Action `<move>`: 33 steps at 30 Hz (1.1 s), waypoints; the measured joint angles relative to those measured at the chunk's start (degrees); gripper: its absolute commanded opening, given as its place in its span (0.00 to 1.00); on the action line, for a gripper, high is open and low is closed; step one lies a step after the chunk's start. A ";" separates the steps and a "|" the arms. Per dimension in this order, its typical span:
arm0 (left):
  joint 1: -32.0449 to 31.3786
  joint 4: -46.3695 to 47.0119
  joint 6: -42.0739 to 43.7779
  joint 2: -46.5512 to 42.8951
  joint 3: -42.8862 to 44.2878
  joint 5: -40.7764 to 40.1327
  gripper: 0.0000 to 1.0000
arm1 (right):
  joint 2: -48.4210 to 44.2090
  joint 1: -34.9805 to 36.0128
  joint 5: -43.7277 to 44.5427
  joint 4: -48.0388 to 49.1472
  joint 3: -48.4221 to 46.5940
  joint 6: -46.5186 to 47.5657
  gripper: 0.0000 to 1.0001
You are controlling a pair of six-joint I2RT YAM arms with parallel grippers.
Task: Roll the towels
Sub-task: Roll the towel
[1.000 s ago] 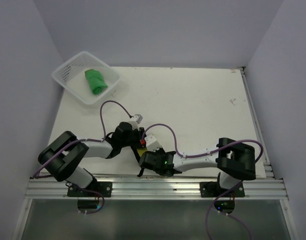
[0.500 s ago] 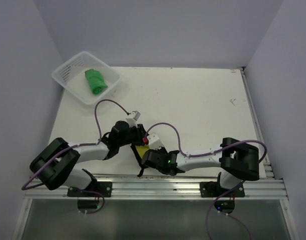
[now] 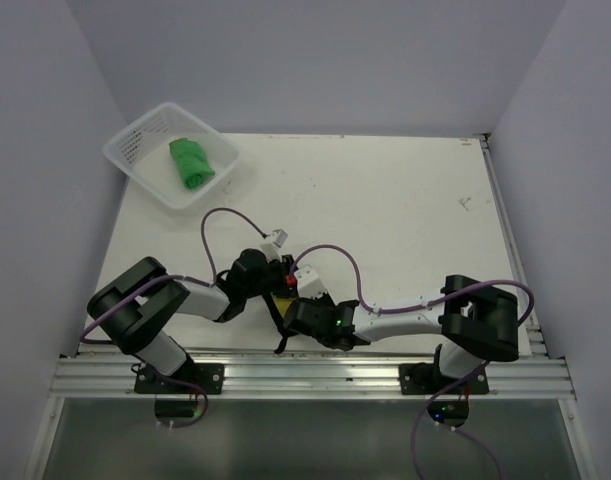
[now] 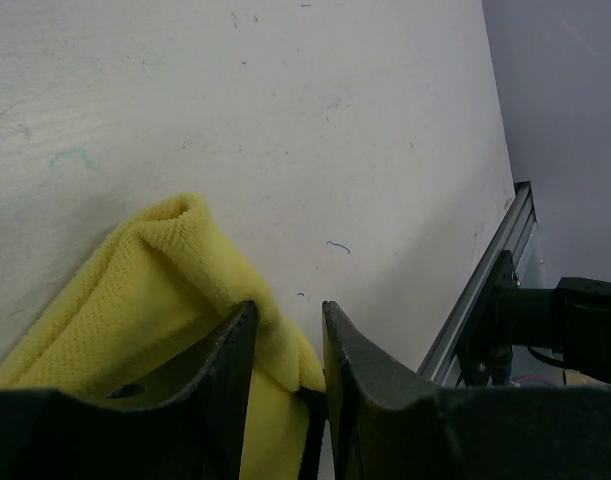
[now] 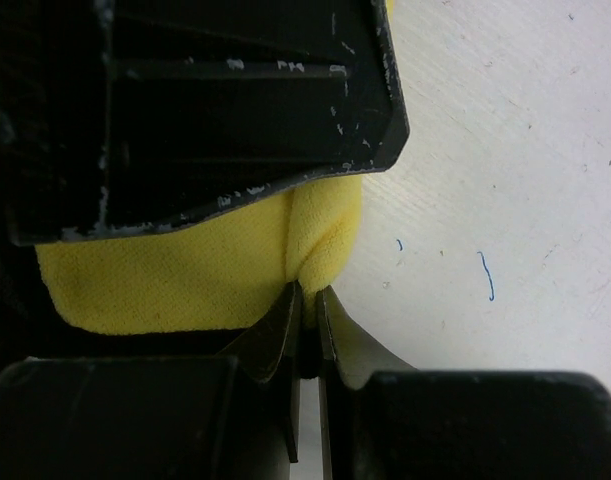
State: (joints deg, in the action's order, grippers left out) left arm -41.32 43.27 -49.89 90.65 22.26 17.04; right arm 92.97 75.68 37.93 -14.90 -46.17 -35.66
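1. Left wrist view: I am watching the left gripper [image 4: 288,312] held part open at a bunched fold of the yellow towel [image 4: 155,290], its nubbly weave puffing up beside the fingers.
2. The right gripper [image 5: 307,295] is nipping a crease of this towel, its fingers nearly pressed together.
3. The towel is lying by the near edge of the table [image 3: 405,210], left of middle.
4. The green towel [image 3: 191,162] is sitting rolled in the basket [image 3: 135,130] at the far left corner.
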 measured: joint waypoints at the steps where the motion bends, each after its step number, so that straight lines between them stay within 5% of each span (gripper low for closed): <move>1: -0.09 0.31 -0.11 0.07 0.02 0.00 0.36 | 0.00 0.00 0.00 0.00 0.00 0.00 0.00; 13: -1.33 1.18 -1.68 0.09 1.07 -0.20 0.35 | 0.00 0.00 0.00 0.00 0.00 -0.02 0.00; 26: -1.57 -15.41 1.49 -7.78 4.96 -9.42 0.35 | 0.00 -0.13 -0.04 0.00 0.00 -0.20 0.00; 33: -1.57 -14.36 0.92 -8.55 4.96 -8.09 0.36 | 0.00 -0.37 -0.15 0.24 0.02 -0.33 0.00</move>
State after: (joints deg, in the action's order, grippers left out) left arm -42.89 28.91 -48.97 82.11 27.22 8.95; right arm 92.97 75.31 37.78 -14.66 -46.15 -35.99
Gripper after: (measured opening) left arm 0.358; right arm 0.094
